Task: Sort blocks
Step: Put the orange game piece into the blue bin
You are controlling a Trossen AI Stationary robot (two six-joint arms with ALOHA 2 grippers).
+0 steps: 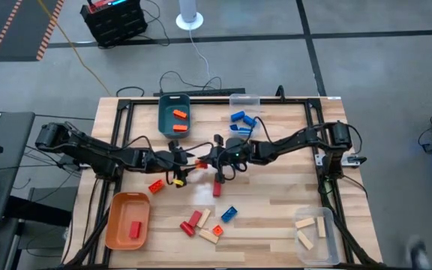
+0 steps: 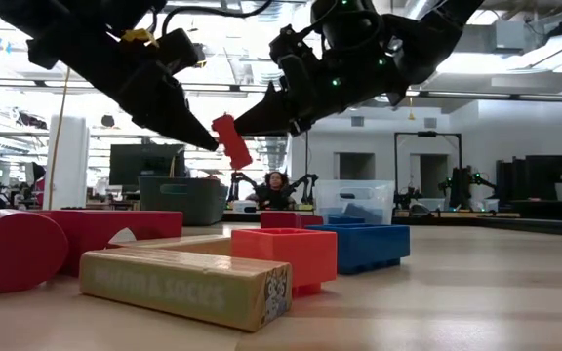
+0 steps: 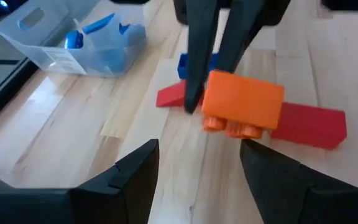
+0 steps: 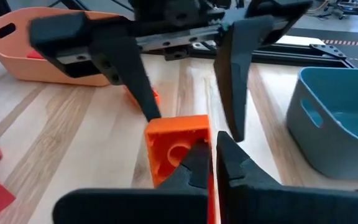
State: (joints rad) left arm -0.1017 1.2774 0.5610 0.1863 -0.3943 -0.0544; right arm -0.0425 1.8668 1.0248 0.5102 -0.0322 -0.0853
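Note:
A small orange studded block [image 3: 244, 102] hangs in the air over the table's middle, in my right gripper [image 4: 213, 163], which is shut on it. In the low view the block [image 2: 230, 142] shows between both arms' tips. My left gripper [image 3: 197, 163] is open and faces the block from the table's left; its two fingers [image 4: 135, 74] stand spread just short of it, and I see no touch. Loose red [image 1: 217, 187], blue [image 1: 229, 214] and pale wood [image 1: 208, 235] blocks lie flat on the table below and nearer. My right gripper pinches the orange block between its two fingers at one end [image 3: 199, 99]. The fingers [image 3: 197, 50] come from the table's right, slanting down. The block is lifted clear of the table, upright on its side with its studs [image 3: 229, 127] facing my left gripper.
A teal bin [image 1: 163, 120] with orange blocks and a clear bin [image 1: 255, 99] with blue blocks stand at the far side. An orange bin [image 1: 115, 221] holding a red block sits near left, a clear bin [image 1: 332, 238] with wood blocks near right. Black frame rails border the table.

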